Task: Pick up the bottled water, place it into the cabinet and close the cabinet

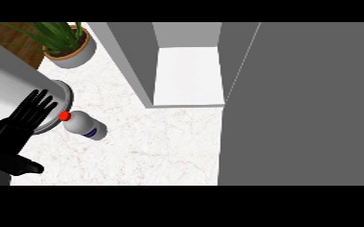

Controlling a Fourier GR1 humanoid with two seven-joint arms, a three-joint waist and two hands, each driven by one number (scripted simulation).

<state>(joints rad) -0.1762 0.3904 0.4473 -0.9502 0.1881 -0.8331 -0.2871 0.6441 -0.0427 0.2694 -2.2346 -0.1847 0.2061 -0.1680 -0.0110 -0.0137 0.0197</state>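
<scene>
The left hand (21,125) shows at the view's left edge, fingers straight and spread, holding nothing. Just beside its fingertips the bottled water (86,124) stands upright on the white marbled counter (156,144), red cap on top; its label is a dark blue band, too small to read. The cabinet (186,74) stands open, its grey door (295,106) swung out at the right. A potted plant (68,45) sits far left.

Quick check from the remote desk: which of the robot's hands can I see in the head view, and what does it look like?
Only the left hand shows, at the view's left edge. It is all black with a matte look, and its slim, separate fingers and stubby thumb are the same black. No markings, cables or sleeve show on it. The right hand is out of view.
</scene>
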